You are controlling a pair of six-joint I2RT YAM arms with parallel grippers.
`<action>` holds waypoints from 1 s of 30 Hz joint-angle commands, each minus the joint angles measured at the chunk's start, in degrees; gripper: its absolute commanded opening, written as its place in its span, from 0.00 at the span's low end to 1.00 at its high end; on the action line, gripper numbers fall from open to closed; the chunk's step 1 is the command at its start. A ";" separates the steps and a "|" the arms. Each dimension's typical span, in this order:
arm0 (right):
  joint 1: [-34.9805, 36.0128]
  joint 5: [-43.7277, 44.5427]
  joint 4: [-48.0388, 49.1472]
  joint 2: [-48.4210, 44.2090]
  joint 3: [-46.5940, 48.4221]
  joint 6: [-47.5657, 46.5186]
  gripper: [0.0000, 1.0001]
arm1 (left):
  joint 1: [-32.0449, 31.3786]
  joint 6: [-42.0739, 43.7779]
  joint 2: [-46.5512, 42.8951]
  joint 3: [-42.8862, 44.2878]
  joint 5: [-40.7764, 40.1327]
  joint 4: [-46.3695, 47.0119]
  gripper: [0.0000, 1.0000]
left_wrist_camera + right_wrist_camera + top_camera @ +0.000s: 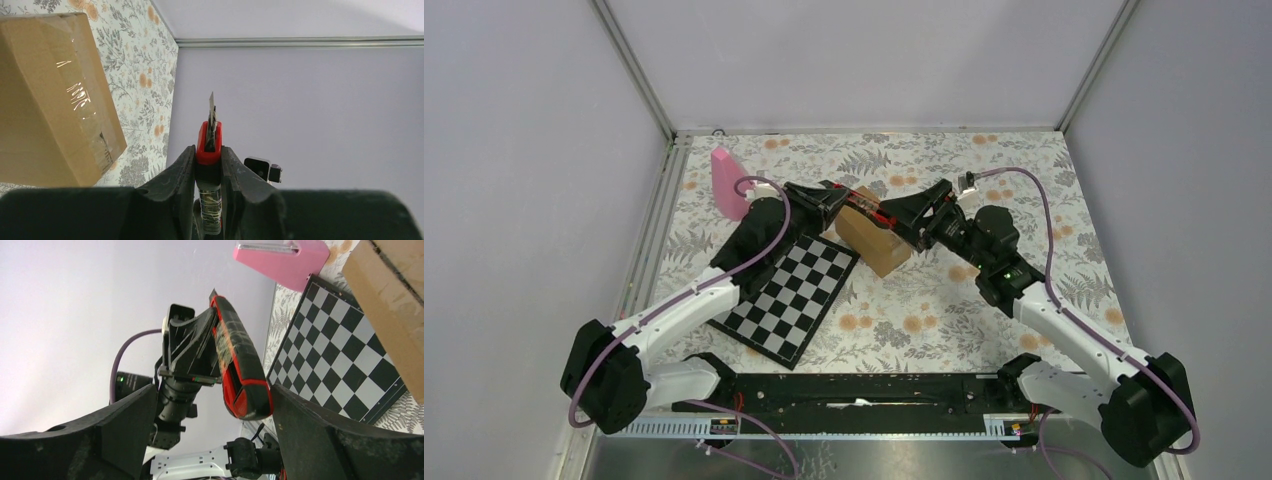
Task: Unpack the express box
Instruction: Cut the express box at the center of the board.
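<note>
The express box [874,243], a small brown taped carton, sits on the floral cloth beside the chessboard. It shows at the left of the left wrist view [50,100] and at the top right of the right wrist view [395,300]. My left gripper [832,200] is shut on a red and black utility knife [864,203], held above the box's far side. In the left wrist view the gripper [207,155] has the knife [209,142] blade out. My right gripper [892,215] is open and faces the left one. In the right wrist view its jaws [212,400] stand wide around the knife's butt end [242,370].
A black and white chessboard [789,290] lies left of the box, under the left arm, and also shows in the right wrist view [340,355]. A pink cone-like object [726,182] stands at the back left. Grey walls enclose the table.
</note>
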 commanded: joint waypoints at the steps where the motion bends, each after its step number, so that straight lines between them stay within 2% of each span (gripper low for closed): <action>1: 0.57 3.06 3.02 1.63 1.95 -1.63 0.86 | -2.39 -2.27 -1.72 -0.61 -7.15 4.54 0.00; 8: 1.60 2.37 5.34 3.74 1.32 0.05 0.74 | -5.80 -2.11 -1.28 -2.04 -11.07 7.51 0.00; 20: 1.65 -0.38 8.43 6.80 0.63 0.78 0.57 | -5.89 -0.69 -1.66 -4.36 -9.51 11.73 0.00; 23: 1.64 -1.37 9.09 7.54 0.88 0.88 0.46 | -5.89 -0.77 -1.72 -5.17 -9.27 12.91 0.00; 28: 1.63 -1.46 8.64 7.73 0.97 0.58 0.36 | -5.88 -0.27 -1.65 -5.30 -8.34 13.93 0.00; 30: 1.63 -1.28 8.04 7.73 1.29 0.04 0.28 | -5.89 -0.16 -1.71 -5.41 -8.00 13.90 0.00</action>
